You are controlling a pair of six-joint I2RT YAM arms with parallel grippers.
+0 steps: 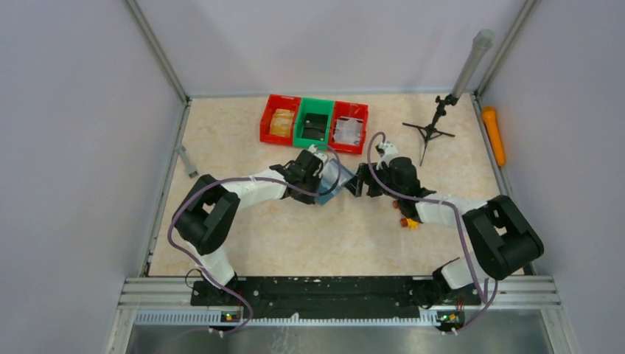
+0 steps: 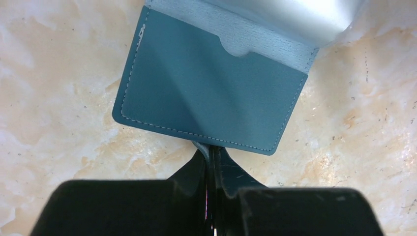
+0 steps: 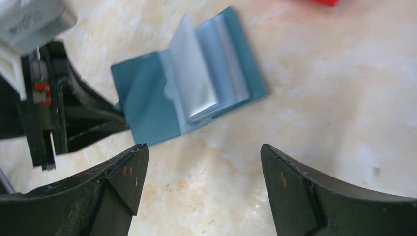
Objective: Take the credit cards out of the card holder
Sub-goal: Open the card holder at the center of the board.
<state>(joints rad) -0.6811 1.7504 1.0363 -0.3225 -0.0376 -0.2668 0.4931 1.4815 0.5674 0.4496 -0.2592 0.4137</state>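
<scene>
The left pincer (image 2: 212,151) is clamping narrow on the edge of the card holder (image 2: 206,98), its two fingers pressed together over the rim of the teal flap. The right pincer (image 3: 204,150) is standing wide with nothing between its fingers, hovering just short of the holder and facing it from the opposite side. The holder is lying open near the middle of the bench (image 3: 344,98), between the two pincers, with pale sleeves (image 3: 194,81) fanning up from its fold. No dark card is showing plainly, and whether the sleeves are carrying any cannot be told.

Seen from the right wrist, the holder is sitting ahead of the open fingers and a little to their left. Its long axis is running slantwise from the held flap up and away to the free half. The free half is lying nearer the right arm, so that arm looks the one to reach in while the left is serving as anchor. Its fingers would probably need turning to meet a sleeve's edge rather than the fold.
</scene>
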